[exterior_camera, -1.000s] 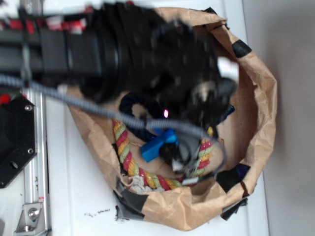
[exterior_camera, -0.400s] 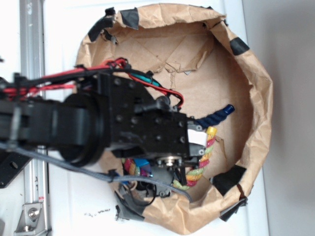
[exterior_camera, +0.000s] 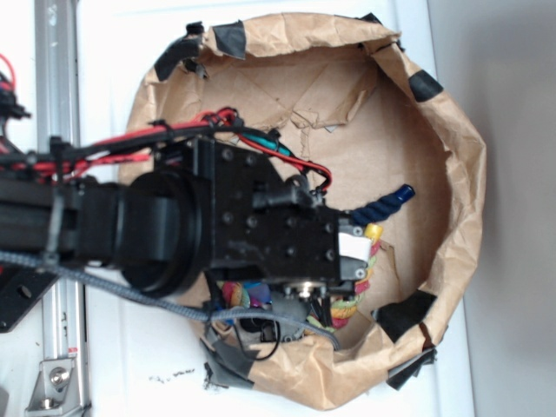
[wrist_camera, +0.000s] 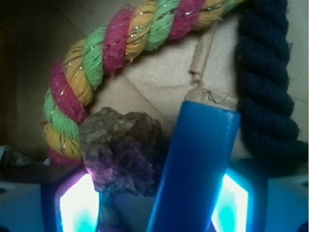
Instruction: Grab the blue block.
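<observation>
1. The blue block (wrist_camera: 195,164) is seen between the two glowing pads (wrist_camera: 75,203) of the gripper (wrist_camera: 152,205), beside a rough purple-grey rock (wrist_camera: 120,152).
2. Whether the jaws are clamped on it cannot be told.
3. A multicoloured rope (wrist_camera: 96,63) and a navy rope (wrist_camera: 265,77) are laid around them in the paper bag (exterior_camera: 452,174).

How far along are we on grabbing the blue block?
Done: the arm is down inside the paper bin. In hand: in the wrist view the blue block lies between the lit pads of the gripper, beside a dark rock. I can't tell whether the pads touch it. Left: close on the block alone and lift.
</observation>
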